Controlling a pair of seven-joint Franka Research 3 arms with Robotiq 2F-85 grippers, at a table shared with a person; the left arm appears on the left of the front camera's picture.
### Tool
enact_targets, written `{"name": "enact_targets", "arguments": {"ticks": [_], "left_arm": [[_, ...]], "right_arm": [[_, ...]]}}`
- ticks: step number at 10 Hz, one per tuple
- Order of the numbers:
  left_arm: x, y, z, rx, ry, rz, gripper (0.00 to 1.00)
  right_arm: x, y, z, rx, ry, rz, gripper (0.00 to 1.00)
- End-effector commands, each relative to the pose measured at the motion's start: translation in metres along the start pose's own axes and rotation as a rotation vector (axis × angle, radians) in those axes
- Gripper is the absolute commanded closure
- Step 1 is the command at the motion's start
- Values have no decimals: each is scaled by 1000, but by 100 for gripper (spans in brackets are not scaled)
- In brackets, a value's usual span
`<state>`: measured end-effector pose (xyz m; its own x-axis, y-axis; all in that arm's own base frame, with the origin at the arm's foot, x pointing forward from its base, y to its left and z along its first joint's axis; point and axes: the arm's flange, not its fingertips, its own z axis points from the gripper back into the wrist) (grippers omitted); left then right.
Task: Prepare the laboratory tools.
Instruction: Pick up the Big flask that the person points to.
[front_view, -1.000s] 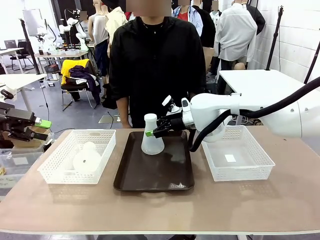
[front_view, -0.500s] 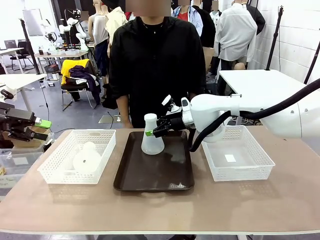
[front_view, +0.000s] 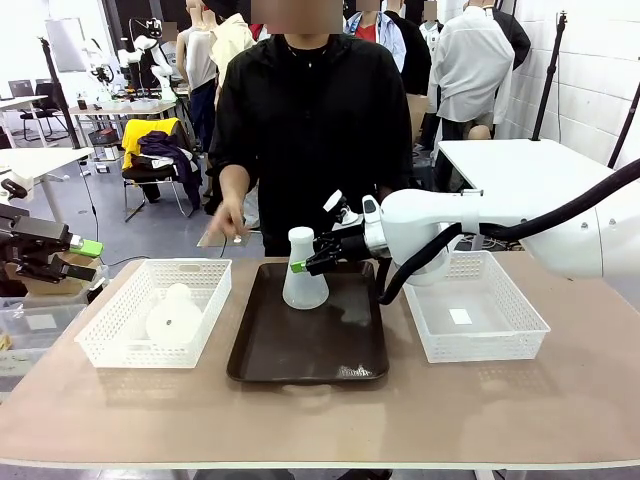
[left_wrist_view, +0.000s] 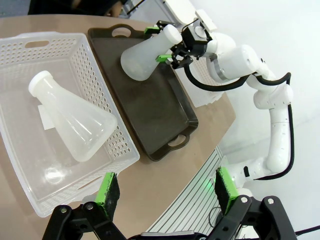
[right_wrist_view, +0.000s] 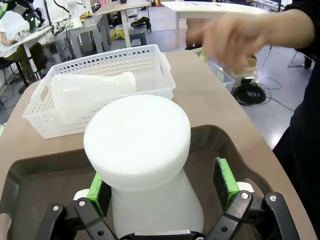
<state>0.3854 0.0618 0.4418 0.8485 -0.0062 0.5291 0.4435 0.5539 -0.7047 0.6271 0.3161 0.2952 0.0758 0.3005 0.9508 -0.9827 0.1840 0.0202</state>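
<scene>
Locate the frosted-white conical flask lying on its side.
Front view, robot's left side: the frosted-white conical flask lies inside the white mesh basket, just left of the dark rectangular tray.

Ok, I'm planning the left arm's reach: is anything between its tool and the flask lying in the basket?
Nothing visible: the left tool, jaws open, looks straight at the flask in the open-topped basket.

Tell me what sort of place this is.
Probably a robotics lab: a white robot arm reaches over a table with a flask on a tray, and more work tables stand behind.
</scene>
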Motion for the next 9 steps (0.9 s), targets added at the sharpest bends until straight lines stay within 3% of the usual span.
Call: {"name": "enact_targets", "arguments": {"ticks": [1,6,9], "left_arm": [[0,0,1,-4,-5,1,0],[0,0,1,-4,-5,1,0],[0,0,1,-4,-5,1,0]], "right_arm": [[6,7,16,14,-14,31,0],[28,23,93,-73,14,49,0],[21,31,164,-255,21,-37,0]]}}
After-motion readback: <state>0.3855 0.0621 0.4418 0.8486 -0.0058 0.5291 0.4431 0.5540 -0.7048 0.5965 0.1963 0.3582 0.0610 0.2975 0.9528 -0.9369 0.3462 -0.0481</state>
